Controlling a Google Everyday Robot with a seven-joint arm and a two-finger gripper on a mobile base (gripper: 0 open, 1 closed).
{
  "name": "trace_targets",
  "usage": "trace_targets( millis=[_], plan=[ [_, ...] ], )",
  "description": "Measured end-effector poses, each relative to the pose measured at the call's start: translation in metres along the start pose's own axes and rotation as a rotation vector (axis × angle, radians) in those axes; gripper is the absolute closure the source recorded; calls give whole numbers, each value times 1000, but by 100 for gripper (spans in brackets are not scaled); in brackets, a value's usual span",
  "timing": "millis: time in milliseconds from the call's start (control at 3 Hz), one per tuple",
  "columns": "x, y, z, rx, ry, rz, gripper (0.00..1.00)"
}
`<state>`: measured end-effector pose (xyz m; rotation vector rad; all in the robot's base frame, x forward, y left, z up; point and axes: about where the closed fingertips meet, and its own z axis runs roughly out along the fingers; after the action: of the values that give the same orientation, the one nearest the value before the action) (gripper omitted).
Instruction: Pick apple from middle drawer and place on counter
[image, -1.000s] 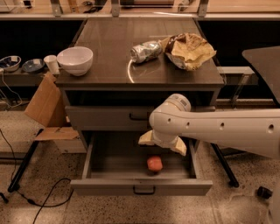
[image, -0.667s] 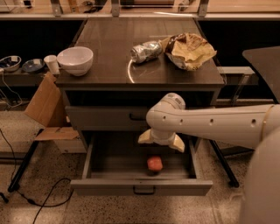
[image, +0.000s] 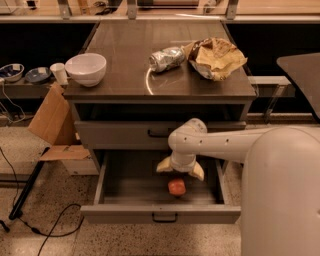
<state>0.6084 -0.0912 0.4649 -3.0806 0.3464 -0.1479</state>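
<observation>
The apple (image: 176, 187), small and orange-red, lies on the grey floor of the open middle drawer (image: 129, 186), near its front panel with the dark handle. My gripper (image: 180, 171) hangs inside the drawer just above and behind the apple. It is open, with its pale fingers (image: 197, 171) spread to either side and not touching the fruit. My white arm reaches in from the right. The counter (image: 127, 55) is the dark glossy top of the cabinet above.
On the counter stand a white bowl (image: 86, 68) at the left, a crumpled silver can and a brown paper bag (image: 216, 58) at the right. The shut upper drawer front (image: 120, 134) is behind the gripper. A cardboard box (image: 52, 119) and cables lie on the floor at the left.
My gripper has moved down and slightly left inside the drawer, closer to the apple. The apple has not moved.
</observation>
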Motion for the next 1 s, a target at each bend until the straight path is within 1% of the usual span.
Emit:
trace_targets(
  millis=[333, 667, 1000],
  plan=[
    [-4, -3, 34, 29, -45, 1, 0],
    [-6, -9, 62, 59, -62, 23, 0],
    [-12, -12, 77, 100, -35, 67, 0]
  ],
)
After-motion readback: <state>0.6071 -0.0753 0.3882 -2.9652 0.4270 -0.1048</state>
